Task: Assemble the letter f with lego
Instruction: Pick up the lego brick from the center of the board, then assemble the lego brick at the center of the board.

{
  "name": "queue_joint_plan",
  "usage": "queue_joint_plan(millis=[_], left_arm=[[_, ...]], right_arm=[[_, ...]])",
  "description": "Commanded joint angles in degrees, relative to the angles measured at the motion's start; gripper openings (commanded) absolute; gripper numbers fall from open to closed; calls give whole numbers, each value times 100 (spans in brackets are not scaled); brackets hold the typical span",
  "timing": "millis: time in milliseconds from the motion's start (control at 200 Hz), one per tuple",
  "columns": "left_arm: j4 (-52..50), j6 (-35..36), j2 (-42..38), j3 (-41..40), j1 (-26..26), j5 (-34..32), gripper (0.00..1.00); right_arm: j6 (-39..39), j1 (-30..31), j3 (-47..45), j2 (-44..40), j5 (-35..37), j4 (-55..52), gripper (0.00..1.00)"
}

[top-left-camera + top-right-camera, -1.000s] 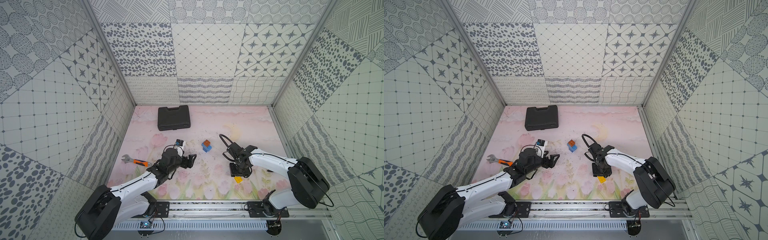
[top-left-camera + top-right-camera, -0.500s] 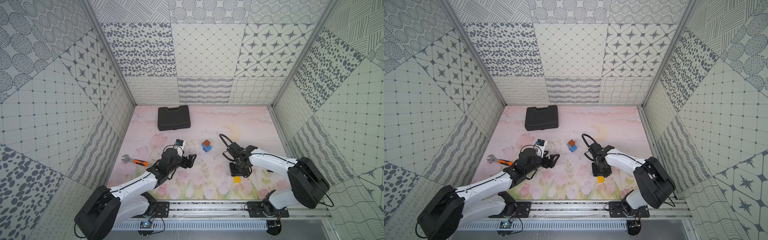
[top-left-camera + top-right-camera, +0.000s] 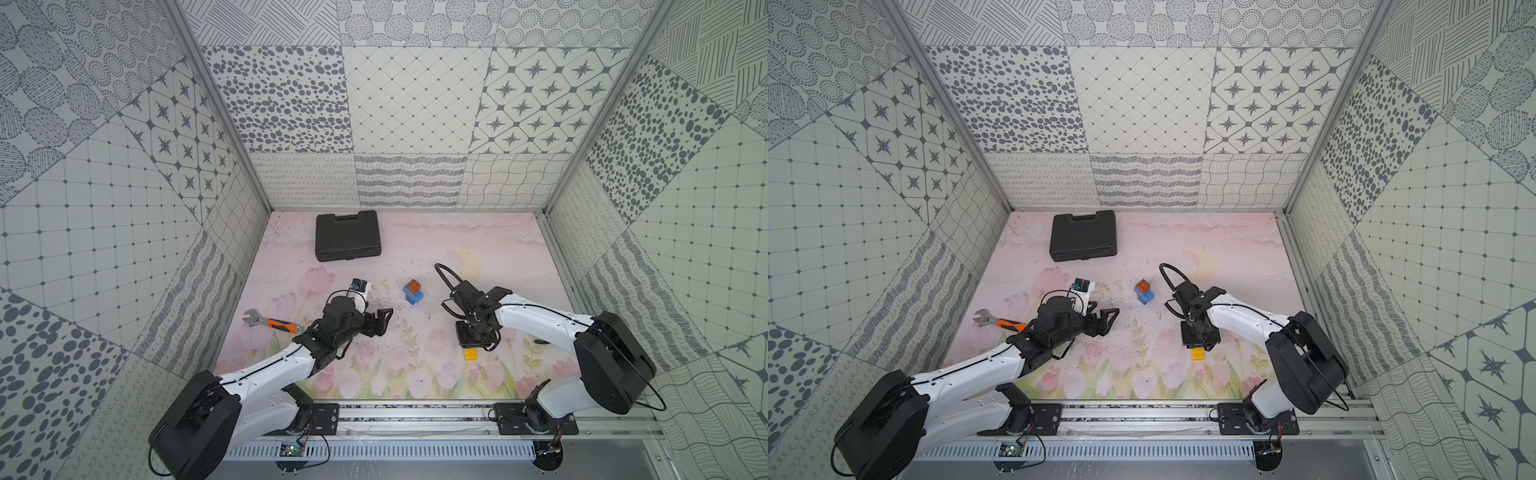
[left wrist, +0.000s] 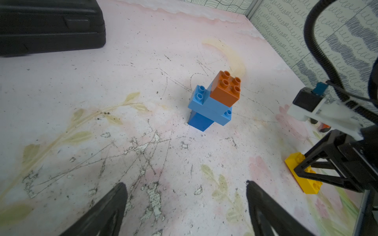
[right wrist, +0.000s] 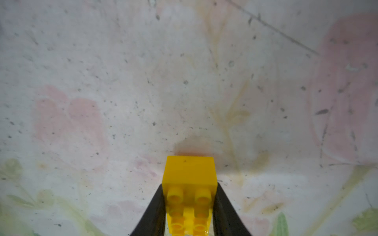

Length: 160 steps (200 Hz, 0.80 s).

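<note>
2 grippers sit over a pink flowered mat [image 3: 478, 241]. The right gripper [image 3: 473, 345] points straight down at the yellow brick [image 3: 471, 354], which is just above the front part of the mat on the right arm's side. In the right wrist view its 2 black fingers [image 5: 155, 204] press against opposite sides of the yellow brick [image 5: 190, 177], so the right gripper [image 5: 189, 185] is clamped on it. The studs face that camera. The left wrist view shows the yellow brick [image 4: 309, 187] held just above the mat.

The brick stack [image 3: 413, 292] stands upright near the middle of the mat, well apart from the yellow brick and between the 2 arms. In the left wrist view the brick stack [image 4: 212, 102] [image 3: 1144, 292] has a darker blue brick at the bottom, a light blue layer lying across it and overhanging both ends, and a brown-orange block with 4 studs on top. Both top views show it free of either gripper.

The left gripper [image 3: 380, 322] hovers above the mat, aimed at the stack. Its fingers [image 4: 114, 204] are spread wide apart with nothing between them.

1 orange-handled wrench [image 3: 274, 323] lies beside the left arm. 1 black case [image 3: 347, 236] sits closed near the back wall.
</note>
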Motion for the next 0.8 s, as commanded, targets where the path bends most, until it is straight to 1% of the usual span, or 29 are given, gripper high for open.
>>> queue_joint_plan(millis=[0, 95, 175, 400, 540, 680, 795], left_arm=[[101, 43, 17, -22, -49, 24, 92], [132, 26, 25, -42, -53, 11, 92], [203, 8, 12, -86, -53, 2, 92], [181, 3, -87, -144, -46, -72, 92], [186, 18, -105, -156, -54, -104, 92], [206, 17, -61, -158, -47, -114, 92], [191, 25, -69, -157, -50, -122, 92]], right_arm=[[-291, 6, 394, 182, 52, -112, 32], [-636, -48, 926, 284, 52, -384, 31], [-1038, -105, 1552, 464, 30, -719, 31], [-2269, -219, 3686, 1360, -153, -1940, 29], [-2962, -265, 5239, 2091, -260, -2793, 29], [-3251, -353, 6592, 2776, -638, -3317, 29], [-3371, -337, 7198, 3212, -688, -3535, 29]])
